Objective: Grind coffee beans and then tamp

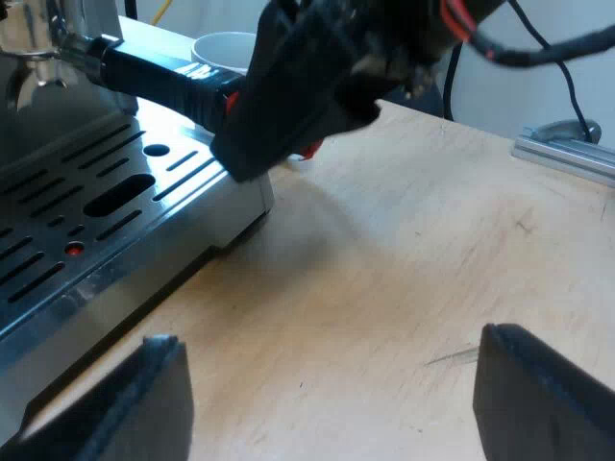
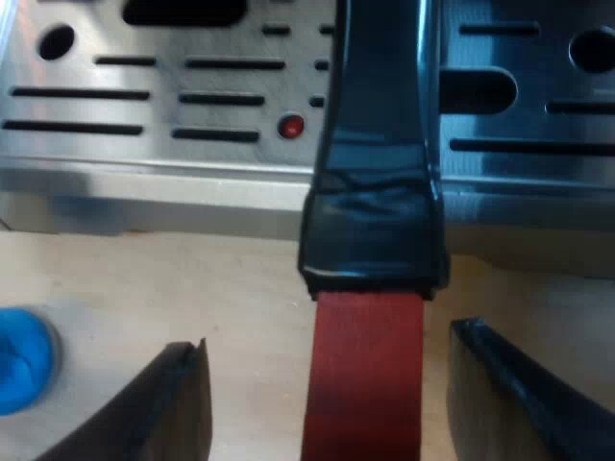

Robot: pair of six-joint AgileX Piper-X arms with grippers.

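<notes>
Right hand [image 2: 329, 341] nearest: fingers [image 2: 163, 403] spread wide, one on each side of the red end [image 2: 365, 375] of the holder handle [image 2: 380, 144], gaps visible both sides, so nothing gripped. Handle ran from between the fingers toward the espresso machine [image 2: 144, 115] and over its slotted drip tray. Holder looked locked into the machine's front. Its metal basket was out of sight, so grounds inside could not be confirmed.

Blue tamper [image 2: 19, 360] lay on the worktop [image 1: 413, 240] just beside the right hand, apart from the handle, untouched.

Left hand [image 1: 332, 341] hung over bare worktop near the machine's corner, wide open, holding nothing. From that side the right hand was seen over the handle's end, with a white mug [image 1: 223, 48] beyond it near the machine.

Progress, as a judgement: early to middle. Holder was seated at the machine, consistent with the grind step, but whether grinding was done could not be told. Left to do: close on the handle, free the holder, bring it to the worktop, then pick up the tamper and press. Tamping clearly not started.
</notes>
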